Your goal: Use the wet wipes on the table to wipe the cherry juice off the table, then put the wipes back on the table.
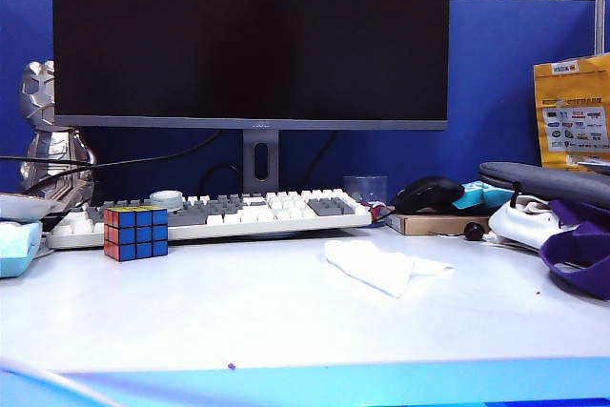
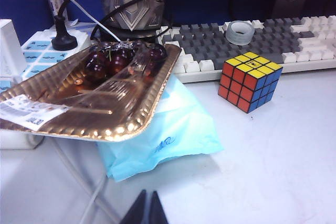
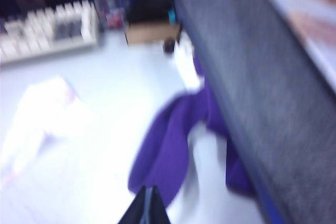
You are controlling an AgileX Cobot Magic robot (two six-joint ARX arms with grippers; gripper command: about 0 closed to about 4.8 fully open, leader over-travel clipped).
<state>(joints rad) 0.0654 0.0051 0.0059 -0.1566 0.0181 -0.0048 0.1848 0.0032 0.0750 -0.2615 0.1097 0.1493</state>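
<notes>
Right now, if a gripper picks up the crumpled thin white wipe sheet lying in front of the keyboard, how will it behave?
The crumpled thin white wipe sheet will probably be floppy: it lies in soft folds on the pale grey-white table. It looks light, so a push may only bunch it up. Lifted by one corner, it would likely hang and drape rather than keep its shape.

Colours on the desk

White wipe (image 1: 381, 265) on pale grey table (image 1: 238, 302); cube (image 1: 135, 232) blue, red, yellow; gold tray (image 2: 105, 103); purple cloth (image 3: 173, 145); both grippers (image 2: 146, 209) (image 3: 146, 208) black.
</notes>
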